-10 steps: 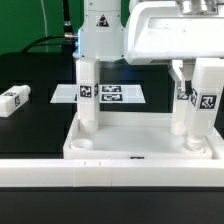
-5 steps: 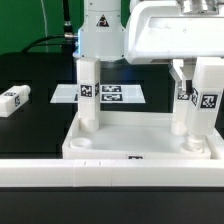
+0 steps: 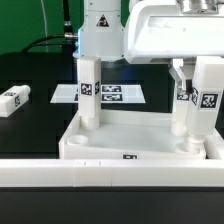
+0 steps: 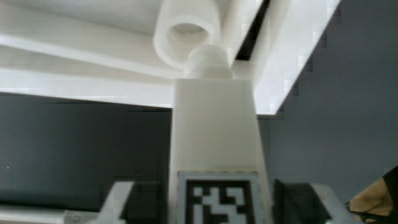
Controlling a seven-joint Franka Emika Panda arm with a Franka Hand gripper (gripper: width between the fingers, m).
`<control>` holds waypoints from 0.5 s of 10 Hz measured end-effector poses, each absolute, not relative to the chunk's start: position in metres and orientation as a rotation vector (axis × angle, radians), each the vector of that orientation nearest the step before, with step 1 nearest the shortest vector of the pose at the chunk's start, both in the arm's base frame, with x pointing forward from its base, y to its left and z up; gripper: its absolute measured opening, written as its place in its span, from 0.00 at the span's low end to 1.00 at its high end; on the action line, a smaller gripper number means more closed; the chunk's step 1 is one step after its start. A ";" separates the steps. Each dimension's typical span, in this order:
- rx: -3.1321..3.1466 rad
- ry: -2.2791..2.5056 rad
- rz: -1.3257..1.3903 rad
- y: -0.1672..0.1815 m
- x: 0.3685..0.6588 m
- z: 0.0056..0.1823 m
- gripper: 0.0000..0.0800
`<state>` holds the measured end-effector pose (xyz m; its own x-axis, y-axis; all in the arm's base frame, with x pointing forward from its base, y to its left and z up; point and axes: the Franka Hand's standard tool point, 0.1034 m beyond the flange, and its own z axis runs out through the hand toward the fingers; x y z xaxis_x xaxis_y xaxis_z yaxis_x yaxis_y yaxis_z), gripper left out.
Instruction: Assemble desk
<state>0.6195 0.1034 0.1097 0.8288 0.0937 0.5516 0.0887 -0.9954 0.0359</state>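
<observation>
Between the fingers [image 4: 125, 205] of the pincer [image 3: 196, 88] stands the held leg [image 3: 200, 112]. It is a white square leg with black-and-white tags. The pincer is closed on it, with one finger on each side, as the wrist view shows. Right under the pincer, the end of this leg sits at a round corner socket [image 4: 187, 38] of the tabletop [image 3: 130, 135].

One thing is different from a moment ago. The pincer and its leg are in the same spot, but the front of the tabletop has slid a little away from the pincer, toward the exterior view's left. The small tag [image 3: 128, 157] on the front rim went that way too.

I think the pincer is working the leg into its socket, and the push is dragging the tabletop along. That may mean the leg is not in tight yet. If the tabletop keeps sliding, the leg could go in crooked.

A second leg [image 3: 88, 95] stands up in the corner far from the pincer. A loose leg [image 3: 12, 100] lies on the black table, well away from the pincer, past the marker board [image 3: 112, 94]. The long white bar [image 3: 110, 178] lies in front of the tabletop. So two legs are up, and at least one is still waiting.
</observation>
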 end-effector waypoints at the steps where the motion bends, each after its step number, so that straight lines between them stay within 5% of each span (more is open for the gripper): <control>1: 2.995 0.150 0.906 0.103 0.620 0.110 0.36; 5: 2.995 0.149 0.906 0.103 0.620 0.110 0.36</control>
